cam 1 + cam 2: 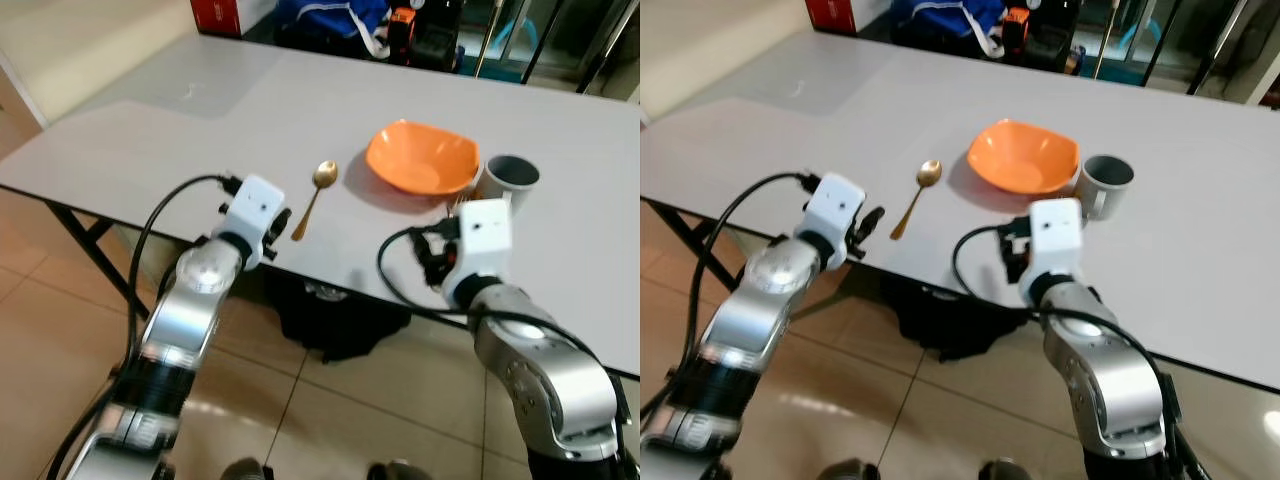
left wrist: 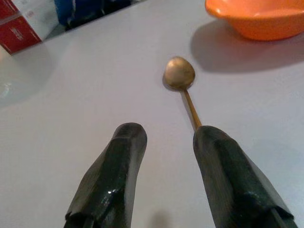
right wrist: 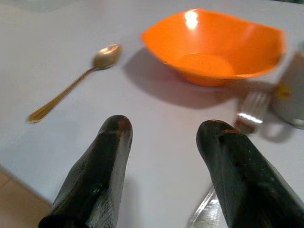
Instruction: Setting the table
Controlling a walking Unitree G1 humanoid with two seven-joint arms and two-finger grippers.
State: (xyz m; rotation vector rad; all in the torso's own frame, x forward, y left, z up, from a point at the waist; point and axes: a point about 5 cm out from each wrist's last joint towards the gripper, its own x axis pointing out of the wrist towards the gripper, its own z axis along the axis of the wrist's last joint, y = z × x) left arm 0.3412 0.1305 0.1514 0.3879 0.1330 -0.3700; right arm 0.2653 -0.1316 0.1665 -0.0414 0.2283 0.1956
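On the white table (image 1: 180, 130) stands an orange bowl (image 1: 422, 158), with a gold spoon (image 1: 315, 197) to its left and a grey cup (image 1: 510, 178) to its right. A silver fork (image 3: 251, 113) lies in front of the cup. My left gripper (image 2: 164, 137) is open just above the table at the near edge, and the spoon's (image 2: 180, 76) handle end runs under one finger (image 2: 228, 175). My right gripper (image 3: 164, 130) is open too, low over the table in front of the bowl (image 3: 213, 45), with the fork's handle beneath one finger (image 3: 242, 175).
A red box (image 1: 215, 15) and a blue bundle (image 1: 330, 18) sit at the table's far edge. Under the table lies a black bag (image 1: 335, 320) on the tiled floor. The table's near edge runs just below both wrists.
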